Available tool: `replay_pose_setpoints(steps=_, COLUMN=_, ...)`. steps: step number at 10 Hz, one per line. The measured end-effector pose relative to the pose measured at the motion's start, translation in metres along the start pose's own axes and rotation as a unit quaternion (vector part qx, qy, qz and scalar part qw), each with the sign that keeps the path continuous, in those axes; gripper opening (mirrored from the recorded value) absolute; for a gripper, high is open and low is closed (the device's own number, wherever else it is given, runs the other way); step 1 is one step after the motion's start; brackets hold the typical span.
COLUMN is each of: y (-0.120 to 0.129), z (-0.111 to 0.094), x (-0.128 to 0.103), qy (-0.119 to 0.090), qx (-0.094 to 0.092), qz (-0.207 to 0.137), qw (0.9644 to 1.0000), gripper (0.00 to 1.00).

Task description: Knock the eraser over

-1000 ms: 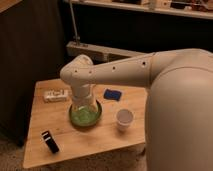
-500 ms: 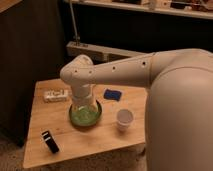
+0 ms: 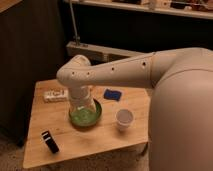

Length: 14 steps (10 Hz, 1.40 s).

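**Wooden table carrying five things**

The wooden table [image 3: 100, 142] is carrying five things, all apart from one another. The eraser [image 3: 50, 142] is sitting near the front left corner as the camera sees it. A white packet [image 3: 55, 95] is lying by the far left edge. A dark-blue pad [image 3: 113, 94] is lying at the far side, and a white cup [image 3: 124, 119] is standing toward the right. A green bowl [image 3: 86, 117] is sitting mid-table, with the gripper [image 3: 82, 108] hanging over it.

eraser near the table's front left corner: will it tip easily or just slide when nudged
The small slim black rectangular eraser seems to stand on a narrow edge, so a high sideways nudge would probably topple it. A low push may just slide it on the wooden table. The gripper hangs over the green bowl, apart from it.
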Motion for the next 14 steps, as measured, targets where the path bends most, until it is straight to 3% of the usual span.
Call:
replay_pose_setpoints(steps=2, y=0.040, z=-0.023, x=0.022, qy=-0.031, qx=-0.020, qz=-0.054, qw=0.9979, gripper=0.45)
replay_pose_setpoints(steps=4, y=0.081, z=-0.040, x=0.050, qy=-0.054, qx=-0.049, qz=-0.105, qw=0.9918, gripper=0.26)
replay_pose_setpoints(steps=5, y=0.107, z=-0.043, x=0.065, qy=-0.060, qx=-0.063, qz=-0.133, qw=0.9872, gripper=0.15)
replay_pose_setpoints(steps=6, y=0.141, z=-0.045, x=0.077, qy=-0.065, qx=-0.084, qz=-0.166, qw=0.9803, gripper=0.04)
replay_pose_setpoints(steps=8, y=0.185, z=-0.049, x=0.085, qy=-0.074, qx=-0.112, qz=-0.211, qw=0.9682, gripper=0.00)
replay_pose_setpoints(steps=9, y=0.213, z=-0.050, x=0.086, qy=-0.073, qx=-0.128, qz=-0.240, qw=0.9596, gripper=0.00)
replay_pose_setpoints(steps=11, y=0.244, z=-0.043, x=0.091, qy=-0.062, qx=-0.146, qz=-0.275, qw=0.9483, gripper=0.00)
replay_pose_setpoints(steps=12, y=0.255, z=-0.033, x=0.097, qy=-0.051, qx=-0.150, qz=-0.289, qw=0.9442, gripper=0.00)
replay_pose_setpoints(steps=14, y=0.256, z=-0.004, x=0.101, qy=-0.028, qx=-0.149, qz=-0.297, qw=0.9426, gripper=0.00)
